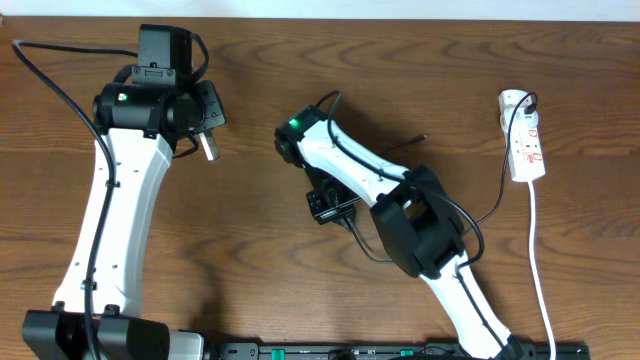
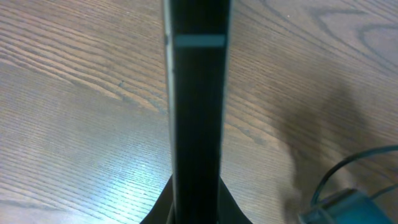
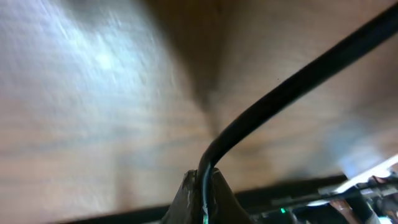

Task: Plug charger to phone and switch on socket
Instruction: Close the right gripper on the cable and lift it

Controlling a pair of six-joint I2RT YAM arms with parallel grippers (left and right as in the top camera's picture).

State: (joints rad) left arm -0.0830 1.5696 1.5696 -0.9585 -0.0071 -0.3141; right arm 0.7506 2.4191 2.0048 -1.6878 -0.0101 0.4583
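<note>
In the left wrist view the phone [image 2: 196, 106] is a dark slab seen edge-on, standing up from between the jaws of my left gripper [image 2: 196, 208], which is shut on it above the wooden table. From overhead, my left gripper [image 1: 207, 135] hangs over the table's left-centre. My right gripper [image 3: 205, 180] is shut on the charger [image 3: 292, 84], whose thin black cable bends up and to the right from the fingertips. Its connector tip is not visible. Overhead, my right gripper [image 1: 325, 205] is at mid-table. The socket [image 1: 526, 145], a white strip, lies at the far right.
A black plug [image 1: 522, 101] sits in the strip's far end, and its white cord [image 1: 540, 260] runs toward the front edge. The black cable [image 1: 480, 215] loops across the table between my right arm and the strip. A blurred dark part with a wire [image 2: 339, 199] shows low right in the left wrist view.
</note>
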